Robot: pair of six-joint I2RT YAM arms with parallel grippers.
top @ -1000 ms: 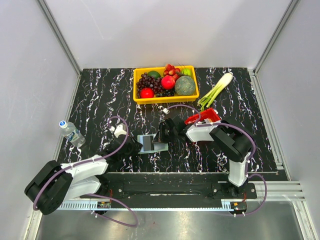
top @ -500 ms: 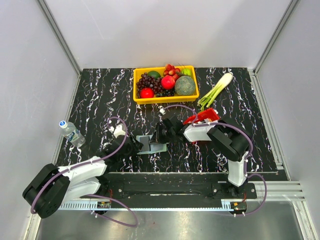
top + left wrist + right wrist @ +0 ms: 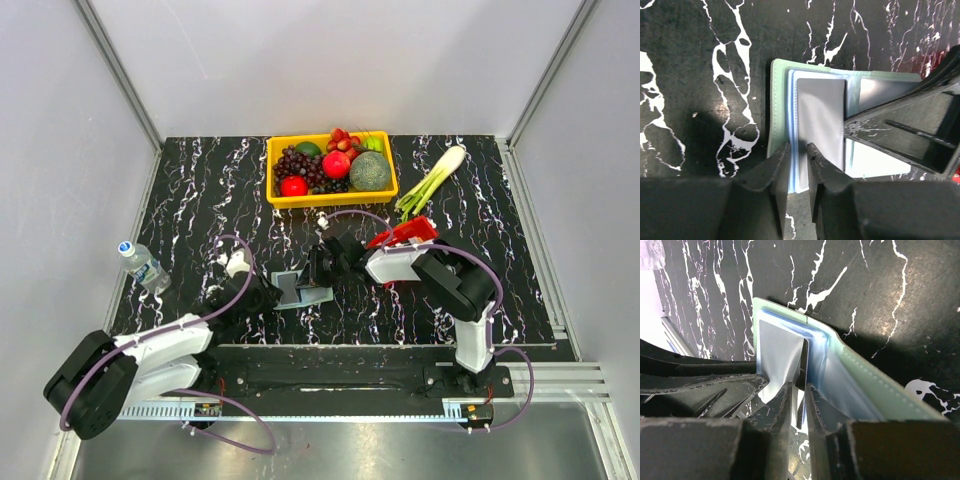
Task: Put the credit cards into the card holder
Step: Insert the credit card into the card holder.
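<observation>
The left arm reaches out to the left from its base and folds back to the right, its left gripper (image 3: pixel 797 155) pointing down at the near edge of the card holder (image 3: pixel 775 100), which lies open on the table (image 3: pixel 200 200) directly under both hands. The left fingers stand close together, astride the pale blue sleeve edge; whether they actually nip it I cannot tell. Just ahead of them a grey card (image 3: pixel 820 120) sits flat inside a clear sleeve. The right arm rises from its base, folds over and reaches across toward the left one, so the right gripper (image 3: pixel 800 395) comes down on the holder's other side, its body nearly meeting the left hand. Its fingers are slightly apart with a thin card (image 3: pixel 803 365) standing on edge between them, lower edge in the sleeves; a firm pinch cannot be made out. Behind the right wrist a red basket (image 3: pixel 410 232) lies close. Beyond both hands bare table runs to a yellow tray (image 3: pixel 330 200).
</observation>
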